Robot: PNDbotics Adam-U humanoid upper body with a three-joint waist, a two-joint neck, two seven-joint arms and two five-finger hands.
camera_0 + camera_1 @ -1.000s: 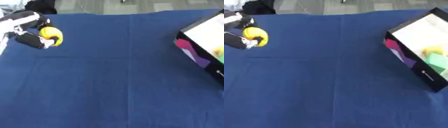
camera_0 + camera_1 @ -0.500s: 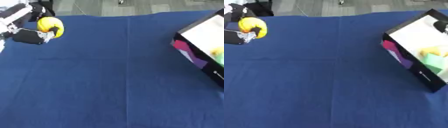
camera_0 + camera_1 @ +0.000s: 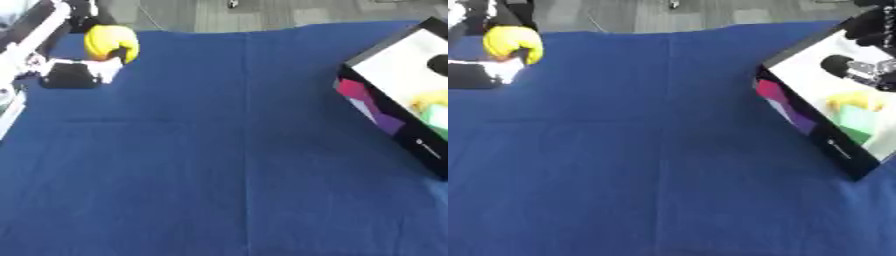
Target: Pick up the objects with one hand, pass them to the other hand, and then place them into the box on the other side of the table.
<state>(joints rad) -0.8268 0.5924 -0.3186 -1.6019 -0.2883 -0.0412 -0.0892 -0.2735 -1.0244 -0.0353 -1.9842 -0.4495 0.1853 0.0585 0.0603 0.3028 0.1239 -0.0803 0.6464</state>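
Blue cloth [image 3: 227, 165]: left hand [image 3: 74, 75] raised w/ yellow object [image 3: 111, 42].

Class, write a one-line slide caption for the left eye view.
Left hand holds a yellow object at the blue cloth's far left; the box waits on the right.

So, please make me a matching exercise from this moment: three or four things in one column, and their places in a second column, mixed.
Things:
1. yellow object
2. box
3. green item
4. right hand

Places:
a. inside the box
b. over the box, at the far right
c. held in the left hand, far left
d. on the blue cloth, right side

Pairs: 1-c, 2-d, 3-a, 4-b
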